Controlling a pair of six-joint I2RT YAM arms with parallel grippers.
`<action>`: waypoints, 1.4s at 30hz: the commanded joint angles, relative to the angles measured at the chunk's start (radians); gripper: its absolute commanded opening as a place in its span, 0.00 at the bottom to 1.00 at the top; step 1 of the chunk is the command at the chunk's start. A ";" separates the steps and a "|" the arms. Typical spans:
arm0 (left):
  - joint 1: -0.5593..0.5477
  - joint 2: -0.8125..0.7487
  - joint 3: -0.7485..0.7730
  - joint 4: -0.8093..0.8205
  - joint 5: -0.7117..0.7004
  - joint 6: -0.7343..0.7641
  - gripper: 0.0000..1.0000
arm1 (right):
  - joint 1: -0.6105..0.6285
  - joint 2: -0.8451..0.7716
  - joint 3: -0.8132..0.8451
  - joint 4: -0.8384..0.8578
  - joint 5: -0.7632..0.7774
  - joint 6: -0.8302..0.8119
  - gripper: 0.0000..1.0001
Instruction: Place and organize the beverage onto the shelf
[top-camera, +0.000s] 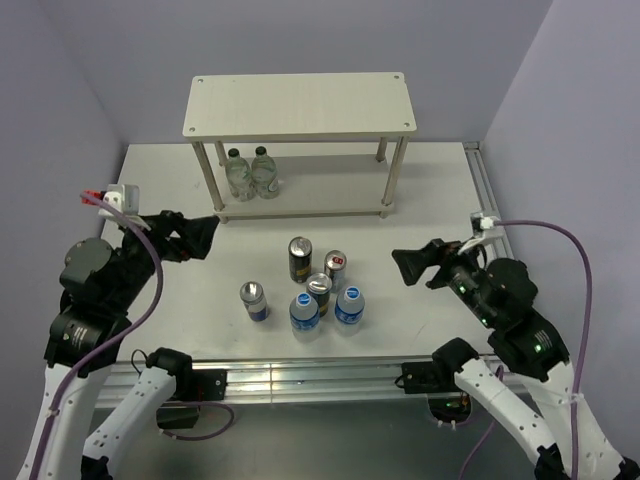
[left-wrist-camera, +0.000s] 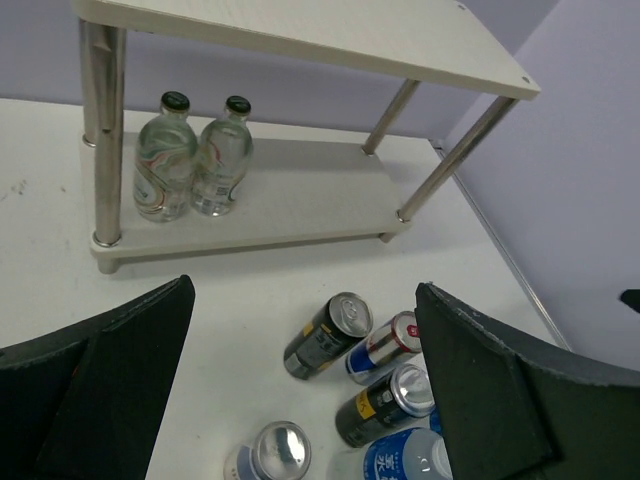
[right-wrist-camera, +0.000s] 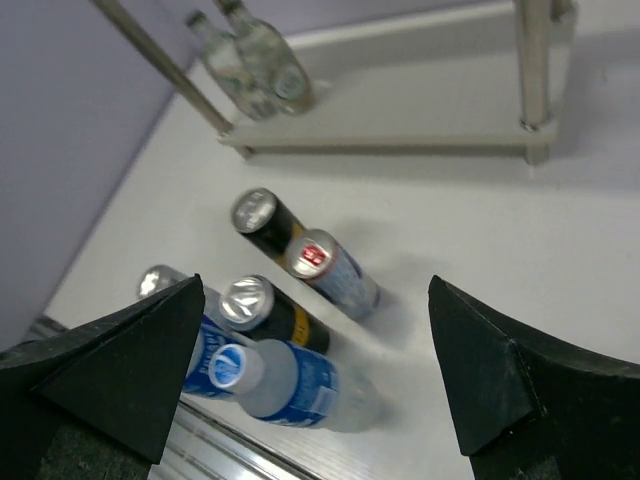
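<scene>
The beverage stands upright in a cluster on the white table: two black cans (top-camera: 300, 259) (top-camera: 318, 292), a red-topped silver can (top-camera: 335, 268), a blue silver can (top-camera: 253, 299) and two blue-capped water bottles (top-camera: 305, 315) (top-camera: 349, 306). The shelf (top-camera: 300, 105) stands behind them with a bare top board. My left gripper (top-camera: 195, 238) hovers open to the left of the cluster, holding nothing. My right gripper (top-camera: 415, 265) hovers open to its right, also holding nothing. The left wrist view looks down on the cans (left-wrist-camera: 325, 340) between wide-apart fingers (left-wrist-camera: 120, 370). The right wrist view shows a water bottle (right-wrist-camera: 285, 380).
Two small clear labelled bottles (top-camera: 237, 172) (top-camera: 264, 170) stand at the left end of the shelf's lower board (top-camera: 320, 195). Thin metal posts (top-camera: 397, 175) hold the boards at each corner. Purple walls close in the table at the back and on both sides.
</scene>
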 joint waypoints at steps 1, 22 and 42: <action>-0.005 0.103 0.015 -0.029 0.083 -0.038 0.99 | 0.060 0.127 0.017 -0.092 0.178 0.005 1.00; -1.225 0.396 -0.006 -0.177 -1.196 -0.495 0.99 | 1.160 0.449 0.080 -0.572 1.208 0.833 1.00; -1.533 0.655 -0.242 -0.133 -1.175 -0.973 0.99 | 1.393 0.576 -0.228 -0.342 1.183 1.156 1.00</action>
